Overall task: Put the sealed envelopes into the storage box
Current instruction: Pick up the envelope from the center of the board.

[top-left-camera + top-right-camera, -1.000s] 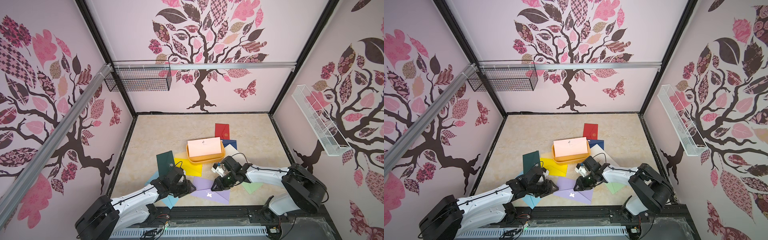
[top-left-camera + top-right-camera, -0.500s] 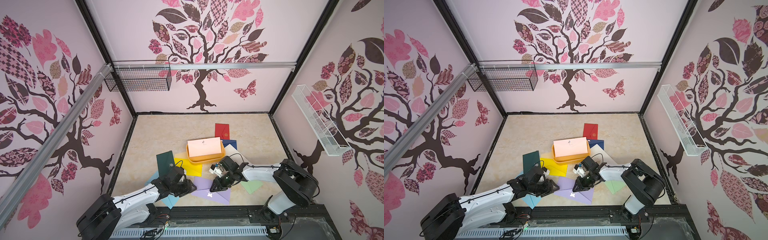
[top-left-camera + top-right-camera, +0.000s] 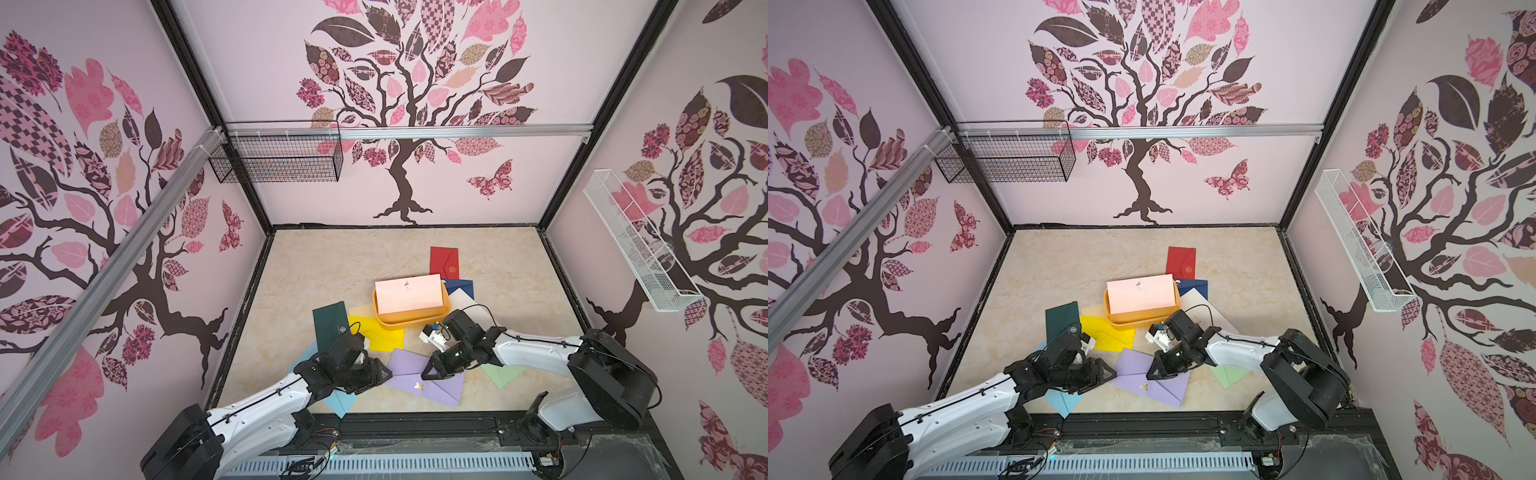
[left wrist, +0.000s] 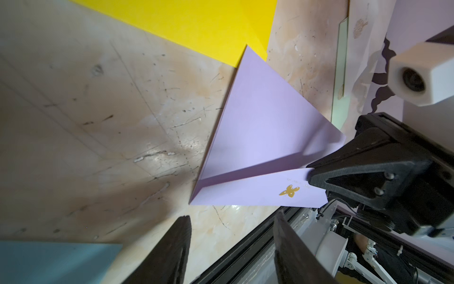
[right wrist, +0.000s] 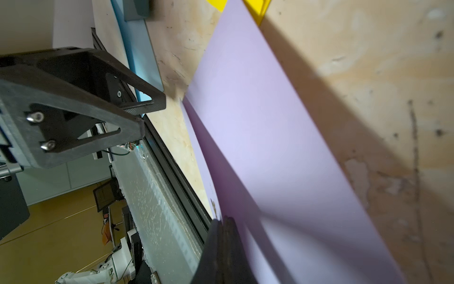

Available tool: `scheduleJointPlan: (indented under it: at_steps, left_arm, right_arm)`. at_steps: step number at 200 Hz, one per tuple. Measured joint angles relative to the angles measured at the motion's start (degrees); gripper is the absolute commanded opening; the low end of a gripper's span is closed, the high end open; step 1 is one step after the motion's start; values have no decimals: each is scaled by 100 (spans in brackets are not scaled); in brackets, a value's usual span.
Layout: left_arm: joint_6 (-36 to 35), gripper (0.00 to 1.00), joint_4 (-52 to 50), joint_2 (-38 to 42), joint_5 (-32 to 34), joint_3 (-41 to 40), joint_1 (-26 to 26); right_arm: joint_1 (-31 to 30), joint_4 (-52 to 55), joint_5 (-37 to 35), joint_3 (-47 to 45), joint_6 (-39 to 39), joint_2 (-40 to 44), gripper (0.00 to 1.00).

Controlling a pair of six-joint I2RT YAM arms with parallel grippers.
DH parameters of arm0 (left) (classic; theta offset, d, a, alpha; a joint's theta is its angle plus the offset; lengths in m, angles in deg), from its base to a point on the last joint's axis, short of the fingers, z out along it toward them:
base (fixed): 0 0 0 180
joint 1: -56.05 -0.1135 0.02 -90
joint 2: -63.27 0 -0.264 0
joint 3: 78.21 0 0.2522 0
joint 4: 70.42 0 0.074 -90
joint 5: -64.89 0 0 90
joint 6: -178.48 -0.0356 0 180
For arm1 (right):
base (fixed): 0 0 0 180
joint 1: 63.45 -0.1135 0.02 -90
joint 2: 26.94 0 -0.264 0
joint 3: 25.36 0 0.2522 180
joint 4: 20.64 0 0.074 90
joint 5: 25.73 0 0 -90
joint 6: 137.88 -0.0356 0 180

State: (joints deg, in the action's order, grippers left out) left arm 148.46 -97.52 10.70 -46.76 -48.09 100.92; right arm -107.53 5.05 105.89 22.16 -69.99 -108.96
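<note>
The lilac envelope lies at the front of the table, one edge raised off the top. My right gripper is shut on that edge, close to its gold butterfly emblem. My left gripper stands open just left of the lilac envelope, with nothing between its fingers. The yellow-orange storage box holds a pink envelope leaning across it. Dark green, yellow, light blue, light green, red and navy envelopes lie around.
A black wire basket hangs on the back wall at the left. A white mesh tray hangs on the right wall. The black front rail runs just in front of both grippers. A cream envelope lies by the box.
My right gripper has closed onto the lilac envelope's edge. My left gripper's jaws have spread a little wider. Both arms have hardly shifted.
</note>
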Motion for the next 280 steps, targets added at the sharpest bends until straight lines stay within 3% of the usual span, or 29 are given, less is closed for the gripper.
scheduleJointPlan:
  at_steps: [68,105,169,230,280]
  left_arm:
    - [28,59,-22,245,-48,-173,-26]
    - [210,64,66,245,-57,-308,-26]
    - [933,65,1298,-208,-127,-610,-48]
    - [1158,57,2013,-804,-101,-555,-52]
    - [1357,47,2271,-776,70,-553,-63]
  right_arm:
    - [129,-247,160,-212,-345,468,2]
    - [284,-483,295,-374,-581,560,2]
    - [308,-933,544,-549,-925,560,2]
    - [308,-1231,678,-588,-1132,557,2]
    - [308,-1290,710,-599,-1174,544,2]
